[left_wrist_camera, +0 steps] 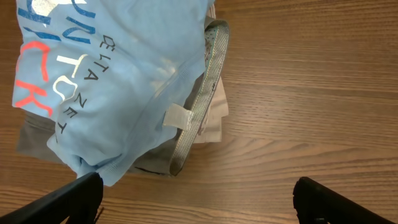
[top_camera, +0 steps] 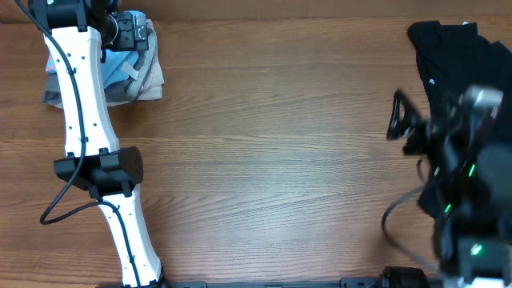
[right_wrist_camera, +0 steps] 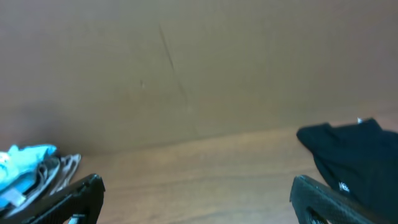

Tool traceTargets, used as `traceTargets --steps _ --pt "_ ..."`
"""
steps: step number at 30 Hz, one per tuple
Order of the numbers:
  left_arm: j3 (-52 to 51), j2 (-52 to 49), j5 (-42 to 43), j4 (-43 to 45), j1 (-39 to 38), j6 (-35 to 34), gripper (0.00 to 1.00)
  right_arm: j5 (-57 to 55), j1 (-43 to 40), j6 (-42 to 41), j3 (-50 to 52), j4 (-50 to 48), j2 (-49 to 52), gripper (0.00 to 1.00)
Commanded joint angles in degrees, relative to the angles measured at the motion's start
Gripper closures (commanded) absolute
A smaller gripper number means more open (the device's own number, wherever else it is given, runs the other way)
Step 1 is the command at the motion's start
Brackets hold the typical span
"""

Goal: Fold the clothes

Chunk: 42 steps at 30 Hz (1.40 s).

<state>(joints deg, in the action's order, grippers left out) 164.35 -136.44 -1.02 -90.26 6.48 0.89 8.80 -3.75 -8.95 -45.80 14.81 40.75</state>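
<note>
Left gripper [left_wrist_camera: 199, 206] open over blue T-shirt [left_wrist_camera: 106, 81], upper left. Right gripper [right_wrist_camera: 196, 204] open, empty, beside black garment [top_camera: 456, 56] at right: pinch one hem, drag toward table [top_camera: 280, 160] centre.

White left arm [top_camera: 80, 96] with black joints and cable; right arm [top_camera: 462, 156] black.

blue T-shirt [left_wrist_camera: 112, 81] atop beige garment [left_wrist_camera: 214, 109], wooden table [left_wrist_camera: 311, 93]

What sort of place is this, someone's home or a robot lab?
Probably a robot test bench: the left arm and right arm flank a wood-grain table, a light blue T-shirt piled at one end, a black garment at the other.
</note>
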Motion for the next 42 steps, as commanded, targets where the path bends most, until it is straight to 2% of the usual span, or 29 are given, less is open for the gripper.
traceTargets --steps 1,8,15,27,32,42 --pt "0.26 1.27 0.61 0.09 -0.13 -0.9 0.0 0.33 -0.07 0.2 13.05 -6.54 -10.47 0.0" --pt "0.26 1.25 0.61 0.09 -0.13 -0.9 0.0 0.28 -0.72 0.15 33.59 -17.31 -28.02 0.0" --pt "0.26 1.25 0.61 0.09 -0.13 -0.9 0.0 -0.39 -1.64 0.22 41.77 -22.71 -37.13 0.0" --pt "0.26 1.25 0.63 0.09 -0.13 -0.9 0.0 -2.27 -1.64 0.17 45.38 -21.29 -40.61 0.0" --pt "0.26 1.25 0.63 0.09 -0.13 -0.9 0.0 -0.94 -1.64 -0.02 45.38 -10.67 -40.61 0.0" --pt "0.26 1.25 0.61 0.09 -0.13 -0.9 0.0 -1.66 -1.64 0.02 45.35 -10.6 -40.59 0.0"
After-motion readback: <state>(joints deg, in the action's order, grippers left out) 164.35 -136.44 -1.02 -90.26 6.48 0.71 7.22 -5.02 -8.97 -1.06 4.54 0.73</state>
